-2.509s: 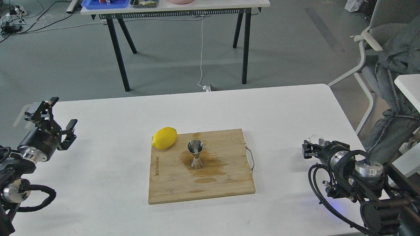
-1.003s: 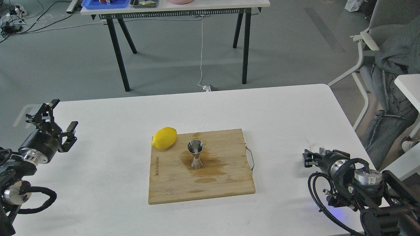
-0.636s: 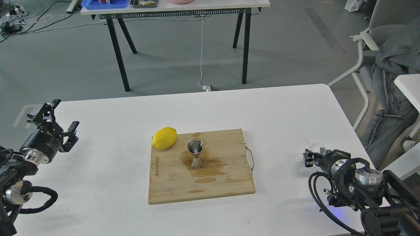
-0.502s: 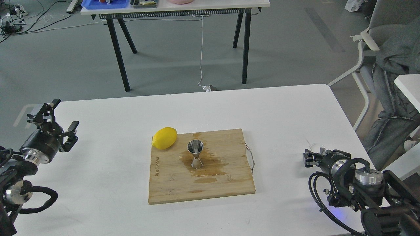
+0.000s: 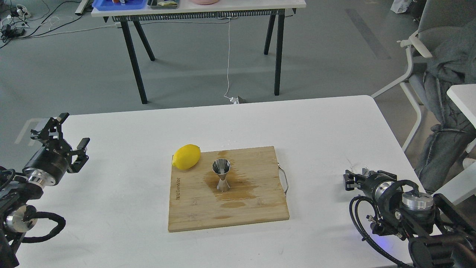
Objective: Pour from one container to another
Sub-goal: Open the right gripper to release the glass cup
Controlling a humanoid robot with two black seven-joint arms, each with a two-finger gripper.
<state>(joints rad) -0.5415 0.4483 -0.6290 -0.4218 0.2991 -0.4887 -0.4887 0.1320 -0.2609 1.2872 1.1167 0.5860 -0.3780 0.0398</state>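
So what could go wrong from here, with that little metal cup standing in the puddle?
The jigger is narrow-waisted and stands in a wet patch on the cutting board, so a nudge while pouring might tip or slide it. Its mouth is small, so liquid could miss and add to the spill. The glass cup sits right by the right gripper, partly hidden behind it; a clumsy grasp could knock it toward the table edge.

A grey floor (image 5: 193,59) spreads behind the white table (image 5: 122,163), with a black-legged desk (image 5: 200,11) at 12 o'clock, a white cable (image 5: 228,56) hanging from it, loose wires (image 5: 22,22) at 10 o'clock, and a grey chair (image 5: 427,56) at 2 o'clock.
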